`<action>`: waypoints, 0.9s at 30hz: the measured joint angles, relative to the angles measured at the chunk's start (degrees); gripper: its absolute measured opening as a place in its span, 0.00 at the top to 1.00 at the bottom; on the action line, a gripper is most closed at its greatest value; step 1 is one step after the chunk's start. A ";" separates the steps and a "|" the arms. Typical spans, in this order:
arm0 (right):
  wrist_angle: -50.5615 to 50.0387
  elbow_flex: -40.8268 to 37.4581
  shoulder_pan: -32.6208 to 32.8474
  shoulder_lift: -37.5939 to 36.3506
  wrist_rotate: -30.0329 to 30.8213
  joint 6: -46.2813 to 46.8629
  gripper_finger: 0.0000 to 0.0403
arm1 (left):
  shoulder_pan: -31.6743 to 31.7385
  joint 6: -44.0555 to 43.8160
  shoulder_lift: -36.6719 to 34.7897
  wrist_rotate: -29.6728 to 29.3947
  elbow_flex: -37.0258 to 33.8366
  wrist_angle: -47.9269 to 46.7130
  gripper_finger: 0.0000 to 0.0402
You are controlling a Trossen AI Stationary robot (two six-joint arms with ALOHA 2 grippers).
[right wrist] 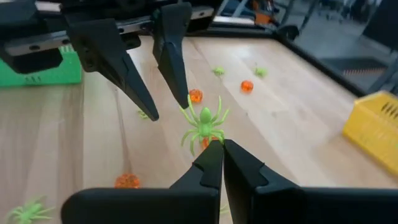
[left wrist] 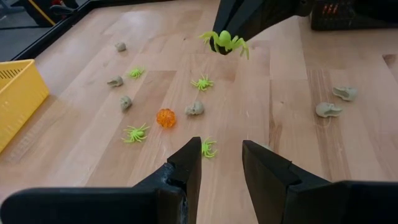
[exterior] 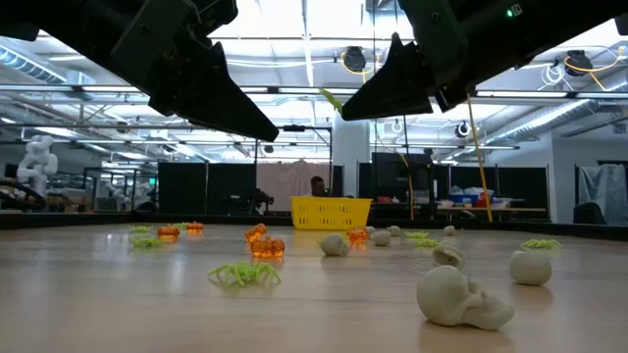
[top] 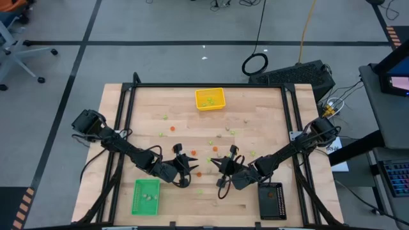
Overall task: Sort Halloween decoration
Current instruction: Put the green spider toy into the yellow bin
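Observation:
Small Halloween decoration pieces lie scattered on the wooden table: green spiders point(left wrist: 135, 132), orange pumpkins point(left wrist: 165, 117), and pale skulls point(left wrist: 194, 109) point(exterior: 461, 297). My right gripper point(right wrist: 216, 148) point(top: 218, 166) hovers over the table's middle, shut on a light green spider point(right wrist: 204, 126) point(left wrist: 225, 42). My left gripper point(left wrist: 221, 163) point(top: 189, 167) faces it from the left, open, with nothing between its fingers. In the low view both grippers hang above the pieces, and the held spider's leg point(exterior: 334, 99) shows at the right gripper's tip. My right gripper pinches the green spider by the head end of its body point(right wrist: 208, 139), only at the fingers' free ends. The fingers slant down from the table's right side. The spider sticks out beyond the fingertips, legs spread, lifted clear of the table.
A yellow tray point(top: 210, 99) holding a few green pieces stands at the far middle. A green tray point(top: 146, 195) sits near left and a black tray point(top: 271, 200) near right. Loose pieces surround both grippers.

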 joint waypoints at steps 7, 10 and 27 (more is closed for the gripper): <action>-1.05 0.00 0.00 0.00 0.00 4.62 1.00 | 0.00 0.02 0.00 -0.01 0.00 0.00 0.71; -1.11 0.00 -0.03 0.00 0.00 4.62 1.00 | 0.00 0.02 0.00 0.01 0.00 0.00 0.71; -1.55 0.00 -13.18 -4.56 -9.00 -4.87 1.00 | 0.00 0.91 0.00 -0.01 0.00 -0.07 0.71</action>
